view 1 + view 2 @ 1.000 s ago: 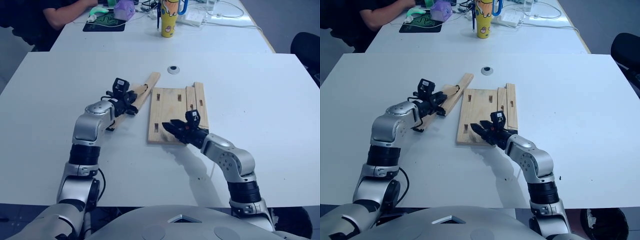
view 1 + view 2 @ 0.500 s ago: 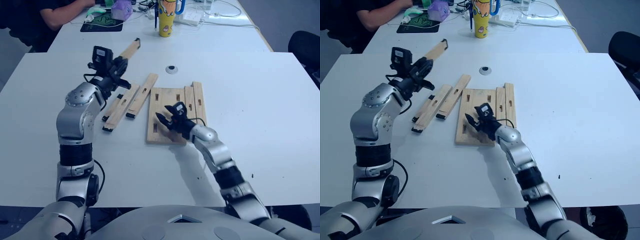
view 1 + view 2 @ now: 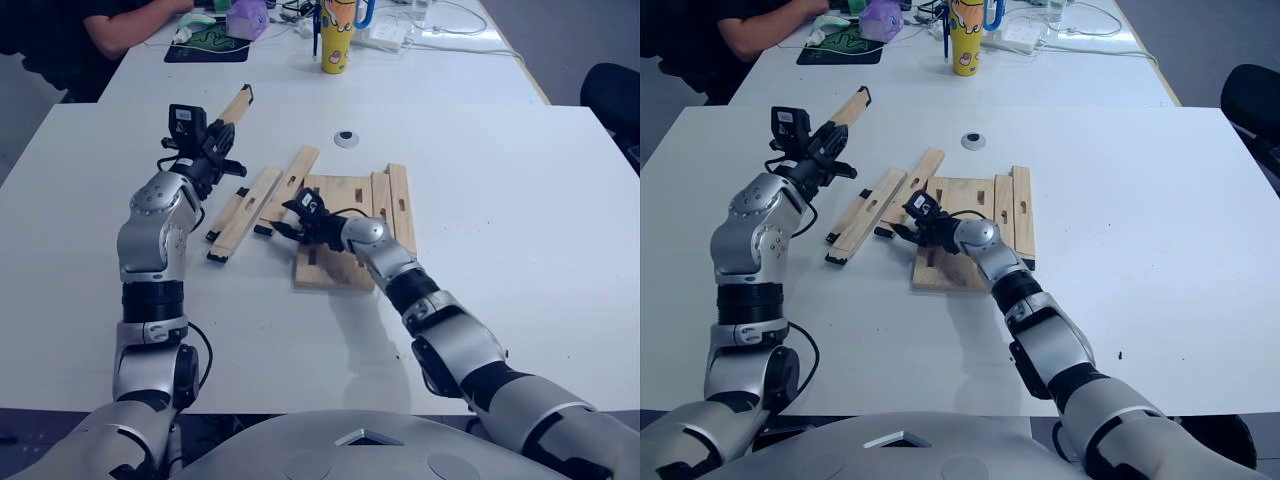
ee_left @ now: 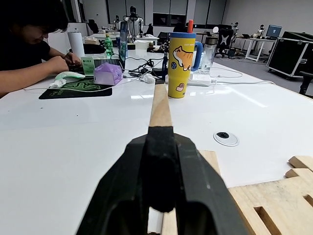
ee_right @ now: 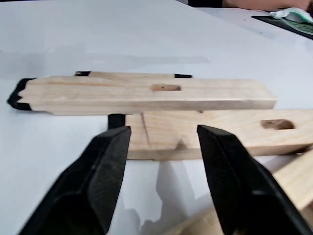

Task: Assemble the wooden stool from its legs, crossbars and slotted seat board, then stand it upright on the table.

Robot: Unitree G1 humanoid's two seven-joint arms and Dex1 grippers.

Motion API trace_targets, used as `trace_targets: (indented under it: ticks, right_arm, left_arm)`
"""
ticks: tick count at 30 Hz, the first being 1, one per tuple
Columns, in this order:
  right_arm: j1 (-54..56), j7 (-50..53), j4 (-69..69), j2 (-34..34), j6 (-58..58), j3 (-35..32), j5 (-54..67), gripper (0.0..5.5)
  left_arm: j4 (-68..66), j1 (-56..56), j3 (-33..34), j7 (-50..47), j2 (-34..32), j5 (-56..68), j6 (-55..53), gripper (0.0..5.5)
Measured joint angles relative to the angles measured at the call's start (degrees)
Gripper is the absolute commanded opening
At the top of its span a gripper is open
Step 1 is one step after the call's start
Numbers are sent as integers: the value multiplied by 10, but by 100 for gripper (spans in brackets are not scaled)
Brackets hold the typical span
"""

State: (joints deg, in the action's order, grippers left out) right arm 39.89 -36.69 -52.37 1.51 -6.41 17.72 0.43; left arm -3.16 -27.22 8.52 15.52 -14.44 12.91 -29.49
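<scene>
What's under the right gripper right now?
The open right gripper is above the black-capped near end of a wooden leg, with a second leg alongside on the table. The arm covers part of the seat board; what lies there cannot be seen.

The left gripper point(image 3: 828, 140) seemingly clamps a leg point(image 3: 852, 103) held aloft.

Legs point(image 3: 243, 212) beside seat board point(image 3: 335, 190), wide table point(image 3: 520, 200) around

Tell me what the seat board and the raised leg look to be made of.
Seat board: pale unfinished-looking wood, grain lines and cut slots visible, matte. Raised leg: same light wood, square-edged, no gloss; any clear coating can't be judged.
</scene>
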Motion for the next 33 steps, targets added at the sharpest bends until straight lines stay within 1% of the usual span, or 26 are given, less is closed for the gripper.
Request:
trace_targets:
  ticks: [8, 14, 17, 23, 26, 31, 33]
  right_arm:
    - [56, 6, -87, 24, -7, -13, -24, 252]
    - [91, -24, -105, 33, 81, -20, -23, 252]
    - [108, -38, -88, 37, 137, -8, -31, 252]
    - [105, -87, 15, 25, 252, 56, -69, 252]
    - [74, -117, 110, 7, 312, 86, -70, 252]
    - [-13, -148, 320, -47, 444, 113, -57, 252]
    - [-58, -154, 424, -75, 510, 121, -42, 252]
  left_arm:
    - [-5, 12, -4, -1, 3, 0, 6, 44]
    - [-5, 23, -5, -3, 6, 0, 7, 44]
    - [-5, 23, -4, -8, 6, 0, 7, 44]
    - [-4, 29, 6, -19, 6, 0, 7, 44]
    - [1, 31, 9, -22, 6, 1, 7, 44]
    - [20, 41, 12, -28, 6, 2, 7, 44]
    - [32, 46, 13, -31, 6, 4, 4, 44]
